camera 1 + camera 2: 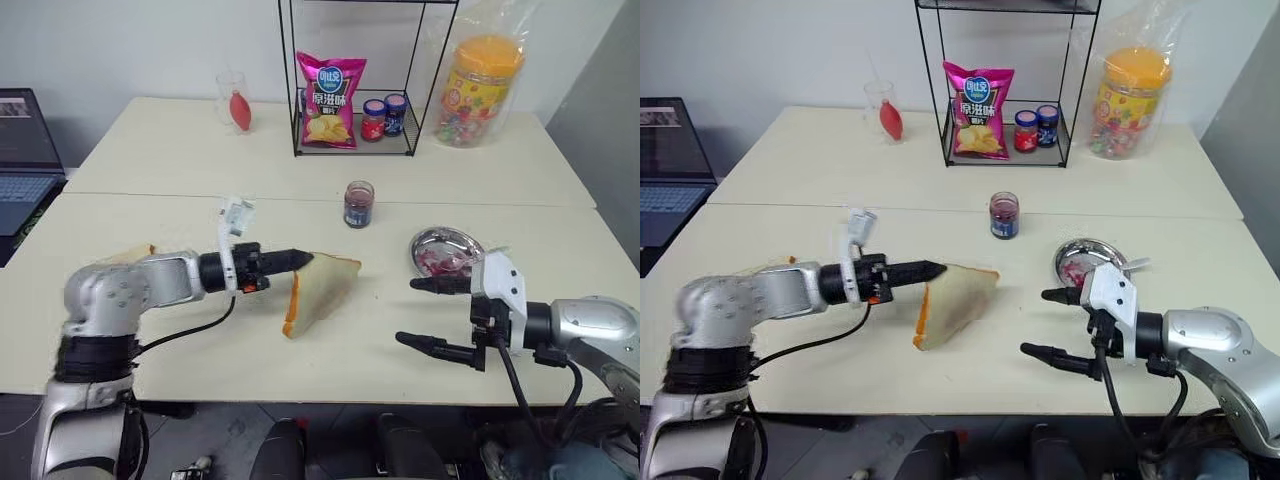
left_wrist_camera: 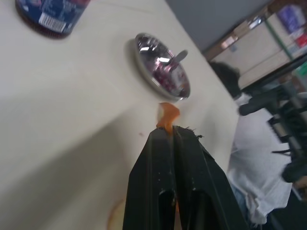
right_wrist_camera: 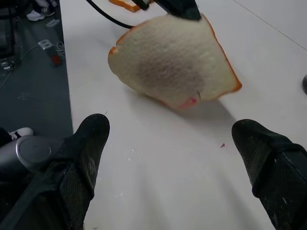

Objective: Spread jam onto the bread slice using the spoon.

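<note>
Your right gripper (image 1: 423, 313), nearest, hangs with jaws wide and empty well above the worktop (image 1: 180, 150). Left of it, your left gripper (image 1: 305, 258) has its jaws pinched on the crust of the bread slice (image 1: 320, 290), tilted up on one edge; pale crumb, tan crust, pink smear. Beyond: spoon (image 1: 487, 252) in metal dish (image 1: 440, 240), jam (image 1: 358, 205) jar farther back.
</note>
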